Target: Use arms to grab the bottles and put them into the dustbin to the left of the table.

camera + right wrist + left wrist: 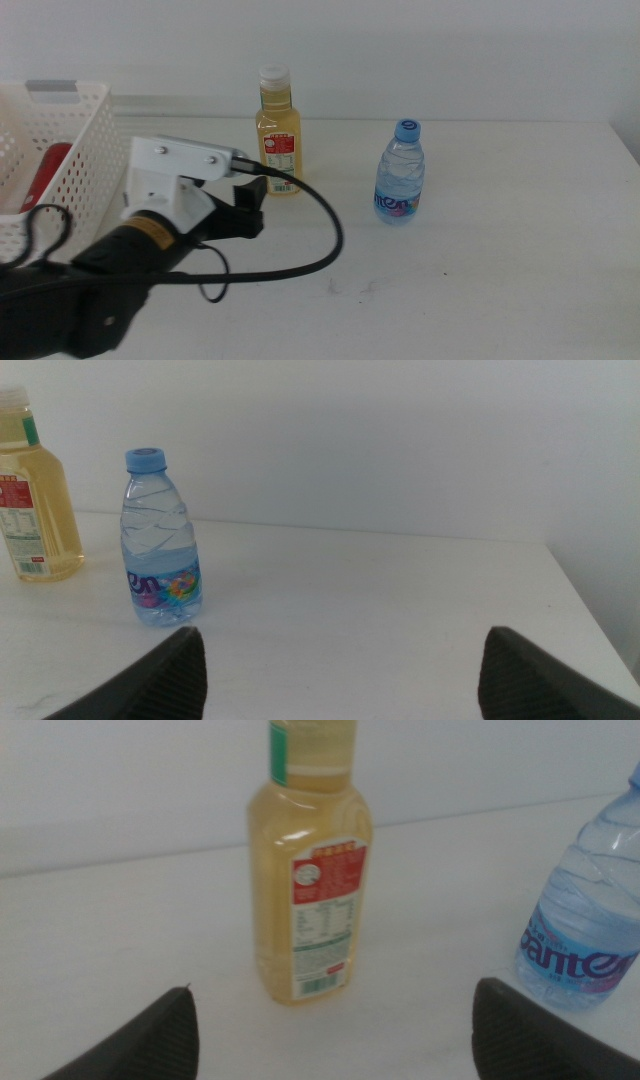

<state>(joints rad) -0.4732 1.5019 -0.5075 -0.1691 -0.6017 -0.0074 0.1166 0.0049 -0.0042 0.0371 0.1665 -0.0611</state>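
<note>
A yellow juice bottle (278,135) with a white cap and red label stands upright at the back of the table (480,280). A small clear water bottle (400,175) with a blue cap stands to its right. My left gripper (252,205) is open, just in front of the juice bottle and apart from it. In the left wrist view the juice bottle (310,890) stands ahead, between the spread jaws of my left gripper (335,1005). A red can (45,175) lies inside the white dustbin (85,150) at the left. My right gripper (340,650) is open and holds nothing, with the water bottle (160,550) well ahead of it.
A black cable (330,230) loops from the left arm over the table in front of the juice bottle. The right wrist view shows the table's right edge (590,610) and a plain white wall behind. The water bottle (590,920) stands beyond the left gripper's inner jaw.
</note>
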